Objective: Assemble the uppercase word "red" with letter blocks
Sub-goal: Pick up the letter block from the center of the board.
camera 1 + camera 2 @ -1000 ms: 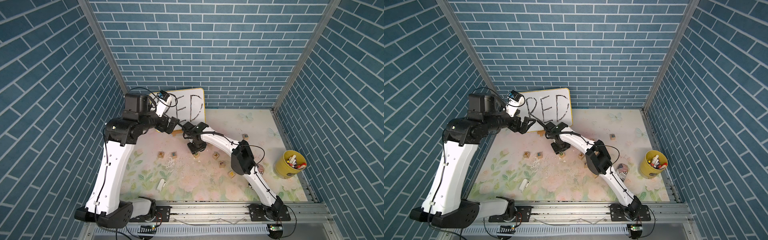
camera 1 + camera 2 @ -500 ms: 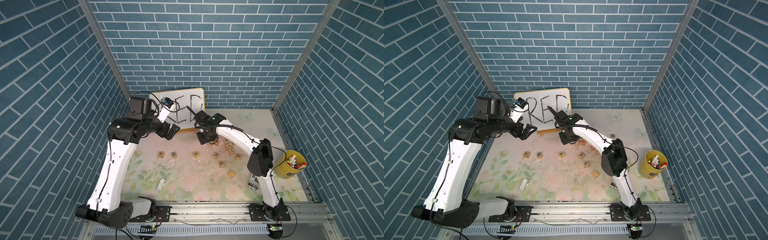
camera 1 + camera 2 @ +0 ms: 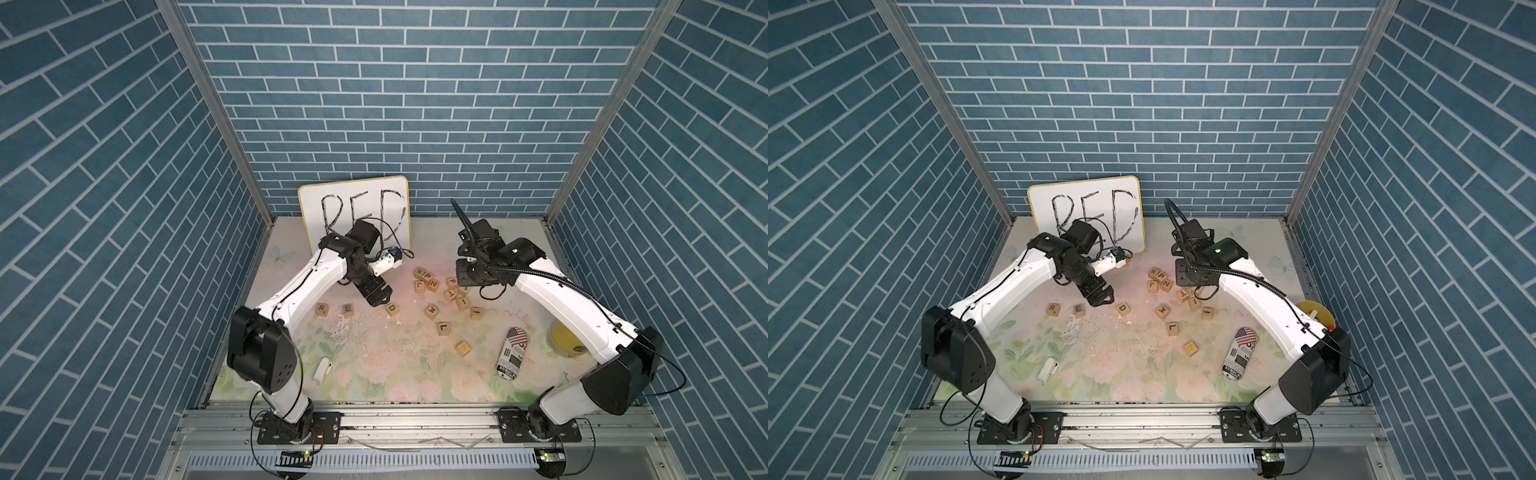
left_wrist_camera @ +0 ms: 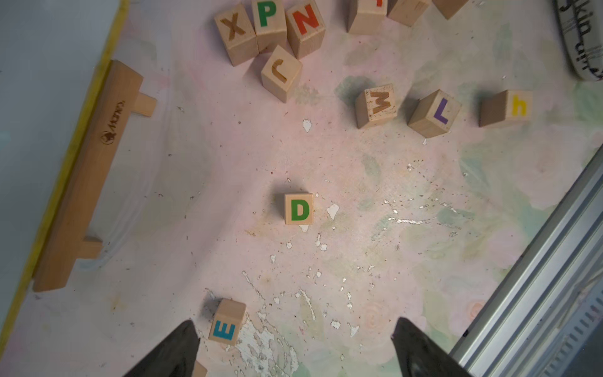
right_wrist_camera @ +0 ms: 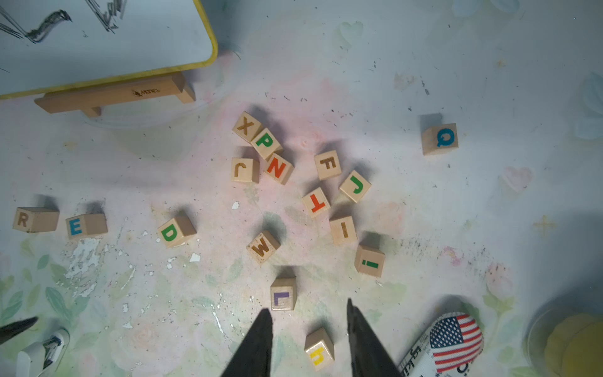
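R block [image 3: 322, 308], E block [image 3: 348, 308] and D block [image 3: 391, 308] lie in a row before the white board [image 3: 353, 208]. The left gripper [image 4: 293, 320] has fingers spread wide, the right gripper [image 5: 308, 305] narrowly parted; both are empty.

Bare mat [image 4: 202, 156] on every side of D block [image 4: 298, 209], wide enough for fingers. Passable between it and E block [image 4: 226, 323], well apart. Farther off, hemmed by X-P-N cluster [image 4: 270, 26], W block [image 4: 377, 104] and wooden whiteboard stand [image 4: 81, 182].
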Controlling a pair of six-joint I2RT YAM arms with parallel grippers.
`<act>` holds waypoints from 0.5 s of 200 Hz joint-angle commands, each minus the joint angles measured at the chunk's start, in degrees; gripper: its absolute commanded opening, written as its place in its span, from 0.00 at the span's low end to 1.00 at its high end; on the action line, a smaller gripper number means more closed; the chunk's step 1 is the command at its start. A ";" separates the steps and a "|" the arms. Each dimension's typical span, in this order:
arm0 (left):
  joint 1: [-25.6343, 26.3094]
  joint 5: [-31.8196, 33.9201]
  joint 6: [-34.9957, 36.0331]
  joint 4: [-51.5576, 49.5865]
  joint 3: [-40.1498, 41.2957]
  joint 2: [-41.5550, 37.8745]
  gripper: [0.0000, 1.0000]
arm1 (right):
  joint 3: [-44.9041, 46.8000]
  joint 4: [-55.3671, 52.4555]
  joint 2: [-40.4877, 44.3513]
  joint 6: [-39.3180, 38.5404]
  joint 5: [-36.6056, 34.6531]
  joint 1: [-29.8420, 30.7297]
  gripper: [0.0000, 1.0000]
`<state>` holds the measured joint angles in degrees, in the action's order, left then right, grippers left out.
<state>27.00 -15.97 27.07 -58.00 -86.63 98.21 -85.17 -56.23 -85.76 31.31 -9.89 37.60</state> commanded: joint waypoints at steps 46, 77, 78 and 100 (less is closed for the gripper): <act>4.94 3.88 0.49 6.56 -0.44 10.61 0.92 | 7.85 -0.12 4.81 3.49 -3.99 -0.16 0.39; 6.33 7.85 -2.32 9.38 -0.72 13.76 0.90 | 8.63 0.24 4.12 3.32 -4.09 -0.15 0.38; 6.32 7.91 -2.39 9.39 -0.73 13.84 0.90 | 8.62 0.24 4.07 3.32 -4.08 -0.16 0.38; 6.49 8.42 -3.79 9.78 -1.17 15.46 0.84 | 8.79 0.42 3.43 2.90 -4.01 -0.17 0.38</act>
<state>33.34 -9.80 25.36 -49.43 -86.78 111.79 -76.99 -55.96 -82.56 32.77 -12.47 37.54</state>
